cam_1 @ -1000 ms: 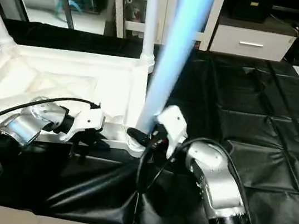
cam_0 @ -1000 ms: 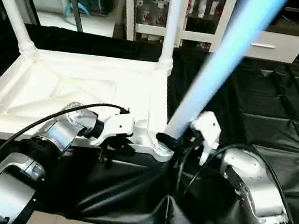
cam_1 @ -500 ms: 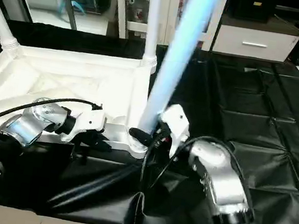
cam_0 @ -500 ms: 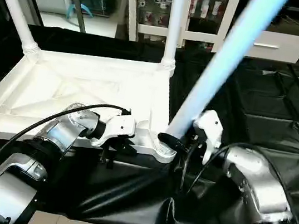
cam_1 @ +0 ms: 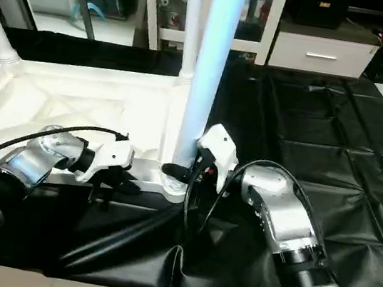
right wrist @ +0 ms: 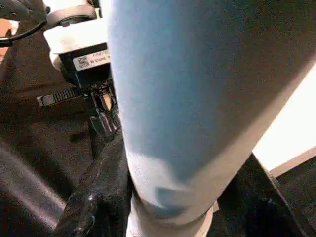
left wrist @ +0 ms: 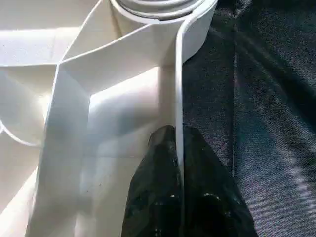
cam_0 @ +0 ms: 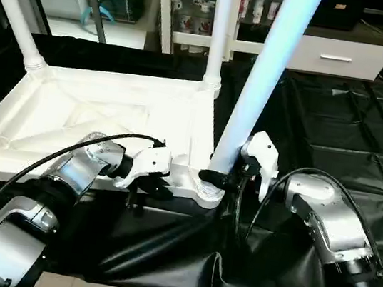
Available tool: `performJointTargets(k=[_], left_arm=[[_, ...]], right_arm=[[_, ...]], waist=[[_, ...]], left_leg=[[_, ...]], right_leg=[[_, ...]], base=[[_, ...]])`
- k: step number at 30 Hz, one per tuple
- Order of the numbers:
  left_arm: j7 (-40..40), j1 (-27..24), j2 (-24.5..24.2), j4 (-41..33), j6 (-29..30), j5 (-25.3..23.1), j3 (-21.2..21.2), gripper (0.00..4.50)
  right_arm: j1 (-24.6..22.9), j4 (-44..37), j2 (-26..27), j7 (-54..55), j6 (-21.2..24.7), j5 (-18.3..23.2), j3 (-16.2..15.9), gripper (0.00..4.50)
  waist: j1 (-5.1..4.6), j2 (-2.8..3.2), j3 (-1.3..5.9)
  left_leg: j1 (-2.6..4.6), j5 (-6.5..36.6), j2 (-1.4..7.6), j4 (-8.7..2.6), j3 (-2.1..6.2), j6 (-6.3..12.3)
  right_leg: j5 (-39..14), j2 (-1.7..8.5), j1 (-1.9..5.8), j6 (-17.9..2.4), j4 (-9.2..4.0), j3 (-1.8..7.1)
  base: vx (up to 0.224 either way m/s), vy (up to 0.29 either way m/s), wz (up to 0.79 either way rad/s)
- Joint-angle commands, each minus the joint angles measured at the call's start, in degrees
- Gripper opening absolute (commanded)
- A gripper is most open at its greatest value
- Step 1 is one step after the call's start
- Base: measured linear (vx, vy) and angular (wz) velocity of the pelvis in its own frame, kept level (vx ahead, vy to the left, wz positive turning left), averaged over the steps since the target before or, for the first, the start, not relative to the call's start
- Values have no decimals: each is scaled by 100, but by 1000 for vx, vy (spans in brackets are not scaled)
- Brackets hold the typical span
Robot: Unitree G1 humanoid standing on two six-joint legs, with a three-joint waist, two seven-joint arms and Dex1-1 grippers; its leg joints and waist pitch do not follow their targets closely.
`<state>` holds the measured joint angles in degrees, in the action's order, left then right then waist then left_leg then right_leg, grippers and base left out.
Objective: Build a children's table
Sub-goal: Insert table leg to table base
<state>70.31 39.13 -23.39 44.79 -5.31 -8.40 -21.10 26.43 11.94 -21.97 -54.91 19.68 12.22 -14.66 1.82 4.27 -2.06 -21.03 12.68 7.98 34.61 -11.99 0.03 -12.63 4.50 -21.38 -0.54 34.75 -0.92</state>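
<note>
Lying upside down on the black-covered table [cam_0: 340, 115]: white tabletop [cam_0: 95, 111], ribbed underside up. Head views: two legs already stand in its far corner sockets, far-left leg [cam_0: 13, 8] slanting, far-right leg [cam_0: 219, 28] upright. Third leg [cam_0: 262, 82] stands nearly upright, foot in the near-right corner socket [cam_0: 208, 187]. Right gripper [cam_0: 224, 179] clasps this leg just above the socket, black fingers either side of the tube. Left gripper [cam_0: 143, 188] sits at the tabletop's near edge, just left of the same socket.

Left wrist view: left gripper [left wrist: 178, 148] closed tight on the thin upright rim of the tabletop [left wrist: 123, 113], one black finger inside the rim, one outside; corner socket [left wrist: 163, 19] just beyond the fingertips; black cloth alongside.

Right wrist view: leg [right wrist: 197, 98] close against the lens, held between the right gripper's fingers [right wrist: 98, 192], which stand apart by the tube's width. Left gripper [right wrist: 101, 106] visible beyond, beside the leg.
</note>
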Motion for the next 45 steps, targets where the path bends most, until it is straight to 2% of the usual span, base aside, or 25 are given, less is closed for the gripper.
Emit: performJointTargets(k=[1, 7, 13, 15, 16, 17, 22, 26, 27, 29, 32, 36, 39, 40, 41, 42, 44, 45], left_arm=[[-66, -62, -47, -61, 57, -45, 18, 2], [-55, -81, -47, -96, 92, -30, 10, 2], [-35, -61, -42, -75, 73, -31, -2, 2], [-37, -47, -34, -61, 66, -31, -10, 2], [-40, -42, -30, -57, 66, -32, -11, 2], [-65, -15, -11, -34, 65, -43, -15, 2], [-135, -13, -3, -34, 85, -54, 16, 2], [-160, -37, 18, -47, 126, -3, 70, 1], [-158, -38, 18, -50, 127, -3, 66, 1], [-150, -42, 14, -54, 132, -4, 53, 0], [-147, -40, 21, -51, 133, -4, 59, 0], [-164, -40, 40, -57, 147, -10, 54, 0], [-207, -45, 62, -76, 203, 0, 70, 0], [-381, -38, 140, -111, 373, 41, 151, 0], [-381, -38, 140, -111, 373, 41, 151, 0], [-473, -34, 182, -128, 463, 67, 197, 0], [-691, -47, 344, -272, 863, 197, 347, 0], [-829, -86, 487, -447, 1211, 302, 441, 0]], right_arm=[[-391, 525, -64, -264, 547, -422, -760, 186], [-686, 394, -169, -368, 388, -672, -1132, 186], [-797, 326, -310, -567, 372, -697, -1261, 186], [-789, 339, -307, -555, 352, -698, -1242, 186], [-784, 351, -299, -537, 336, -702, -1230, 186], [-750, 445, -201, -345, 242, -713, -1088, 186], [-765, 513, -5, 25, 211, -643, -848, 186], [-815, 584, 104, 240, 319, -508, -650, 185], [-822, 592, 97, 230, 329, -496, -643, 185], [-846, 604, 80, 169, 341, -500, -625, 185], [-869, 602, 70, 125, 352, -515, -616, 185], [-863, 632, 83, 163, 368, -524, -554, 185], [-841, 698, 138, 325, 348, -548, -491, 185], [-749, 959, 329, 852, 282, -623, -279, 185], [-749, 959, 329, 852, 282, -623, -279, 185], [-695, 1104, 439, 1148, 275, -651, -152, 185], [-589, 1437, 694, 1799, 232, -633, 186, 185], [-530, 1649, 851, 2229, 180, -623, 395, 185]], waist=[[-5, -59, 255], [-5, -57, 260], [-12, -32, 267], [-20, -2, 260], [-26, -13, 258], [-36, -26, 267], [-54, -41, 252], [-84, -46, 206], [-89, -40, 208], [-120, -43, 217], [-143, -48, 213], [-159, -59, 198], [-164, -50, 197], [-174, -62, 192], [-194, -53, 192], [-224, -59, 183], [-268, -59, 173], [-323, -46, 170]], left_leg=[[112, 1198, 569, -522, 278, 26], [121, 1170, 570, -528, 270, 67], [136, 1186, 577, -551, 271, 78], [152, 1377, 580, -578, 274, 0], [156, 1455, 580, -588, 278, -45], [172, 1597, 584, -607, 290, -153], [174, 1828, 577, -630, 298, -262], [219, 2401, 578, -670, 333, -416], [230, 2459, 578, -675, 339, -441], [221, 2469, 578, -692, 349, -488], [212, 2429, 573, -691, 337, -470], [212, 2540, 578, -697, 347, -441], [216, 2592, 583, -708, 353, -472], [212, 2597, 582, -717, 353, -496], [208, 2628, 571, -711, 347, -519], [190, 2720, 564, -717, 374, -541], [177, 2835, 563, -729, 410, -585], [197, 2967, 570, -745, 423, -661]], right_leg=[[-440, 482, 119, -1517, -383, 217], [-428, 477, 115, -1480, -396, 214], [-377, 470, 122, -1443, -412, 200], [-541, 466, 115, -1413, -443, 199], [-605, 462, 116, -1400, -448, 199], [-671, 463, 116, -1367, -452, 203], [-901, 470, 104, -1314, -484, 221], [-1778, 476, 30, -1122, -559, 247], [-1859, 475, 23, -1093, -568, 248], [-1730, 460, 20, -1051, -564, 248], [-1535, 455, 17, -1092, -559, 251], [-1855, 470, 0, -1047, -588, 262], [-1862, 463, -14, -1029, -591, 263], [-1845, 461, -21, -1025, -590, 267], [-1883, 467, -36, -1049, -585, 273], [-2087, 482, -23, -1026, -599, 265], [-2284, 483, -30, -978, -602, 255], [-2303, 475, -55, -971, -602, 249]], base=[[0, 0, 0], [0, 0, 0], [0, 0, 0], [0, 0, 0], [0, 0, 0], [0, 0, 0], [0, 0, 0], [0, 0, 0], [0, 0, 0], [0, 0, 0], [0, 0, 0], [0, 0, 0], [0, 0, 0], [0, 0, 0], [0, 0, 0], [0, 0, 0], [0, 0, 0], [0, 0, 0]])
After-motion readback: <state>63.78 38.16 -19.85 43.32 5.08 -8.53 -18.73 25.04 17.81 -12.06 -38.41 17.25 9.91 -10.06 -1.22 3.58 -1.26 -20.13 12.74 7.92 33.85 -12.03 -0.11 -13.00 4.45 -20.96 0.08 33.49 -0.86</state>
